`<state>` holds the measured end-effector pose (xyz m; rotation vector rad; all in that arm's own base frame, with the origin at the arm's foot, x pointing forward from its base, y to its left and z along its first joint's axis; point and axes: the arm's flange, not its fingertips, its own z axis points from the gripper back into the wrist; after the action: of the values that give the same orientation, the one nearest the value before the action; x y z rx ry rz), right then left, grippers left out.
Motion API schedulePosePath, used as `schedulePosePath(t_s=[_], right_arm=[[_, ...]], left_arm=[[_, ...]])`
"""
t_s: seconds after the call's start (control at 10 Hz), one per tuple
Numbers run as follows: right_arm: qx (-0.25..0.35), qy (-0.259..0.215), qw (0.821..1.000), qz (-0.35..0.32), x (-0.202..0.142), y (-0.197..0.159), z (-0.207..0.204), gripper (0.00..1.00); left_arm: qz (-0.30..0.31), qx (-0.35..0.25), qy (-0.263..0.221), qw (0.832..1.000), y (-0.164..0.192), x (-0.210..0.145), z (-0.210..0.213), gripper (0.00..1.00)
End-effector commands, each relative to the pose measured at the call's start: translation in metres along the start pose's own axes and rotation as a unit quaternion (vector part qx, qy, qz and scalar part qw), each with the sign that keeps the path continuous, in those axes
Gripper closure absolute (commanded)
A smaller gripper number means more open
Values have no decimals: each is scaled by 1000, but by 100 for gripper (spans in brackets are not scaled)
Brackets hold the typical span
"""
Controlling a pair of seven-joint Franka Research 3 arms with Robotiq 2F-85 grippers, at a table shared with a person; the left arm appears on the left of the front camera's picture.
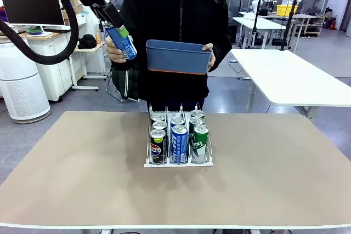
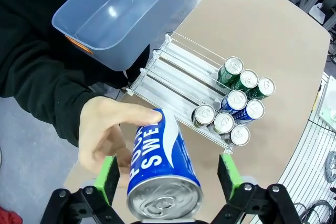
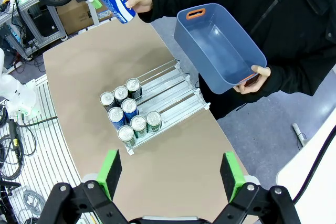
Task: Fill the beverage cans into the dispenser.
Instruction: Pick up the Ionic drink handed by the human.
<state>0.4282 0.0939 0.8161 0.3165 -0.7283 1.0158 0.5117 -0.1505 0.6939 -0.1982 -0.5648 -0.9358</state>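
- Left gripper (image 2: 169, 178) raised at far left, jaws wide, straddling a blue can (image 2: 160, 174); pads on either side, not touching it.
- Person's hand (image 2: 107, 132) holds that blue can by its far end.
- Person's other hand (image 3: 255, 77) holds an empty blue tub (image 1: 178, 56) above the far table edge.
- Right gripper (image 3: 170, 171) fully open, holding nothing, high over the table (image 1: 82, 179).
- Dispenser (image 1: 178, 138) mid-table, eight cans in its three lanes: Pepsi can (image 1: 157, 146) front left, blue front centre, green can (image 1: 200, 142) front right.
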Motion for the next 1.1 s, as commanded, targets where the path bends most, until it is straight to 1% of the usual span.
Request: schedulePosePath(t_s=[0.0, 0.1, 0.2, 0.8, 0.9, 1.0], right_arm=[[2, -3, 1000, -5, 0, 0, 0, 0], [2, -3, 1000, -5, 0, 0, 0, 0], [2, -3, 1000, -5, 0, 0, 0, 0], [2, -3, 1000, -5, 0, 0, 0, 0], [2, -3, 1000, -5, 0, 0, 0, 0], [2, -3, 1000, -5, 0, 0, 0, 0]], left_arm=[[1, 1, -9, 1000, 1, -7, -6, 0], [-2, -6, -7, 1000, 2, -8, -6, 0], [1, 0, 1, 1000, 0, -1, -1, 0], [1, 0, 1, 1000, 0, -1, -1, 0], [-1, 0, 0, 1000, -1, 2, -1, 57], [2, 11, -1, 1000, -1, 2, -1, 59]])
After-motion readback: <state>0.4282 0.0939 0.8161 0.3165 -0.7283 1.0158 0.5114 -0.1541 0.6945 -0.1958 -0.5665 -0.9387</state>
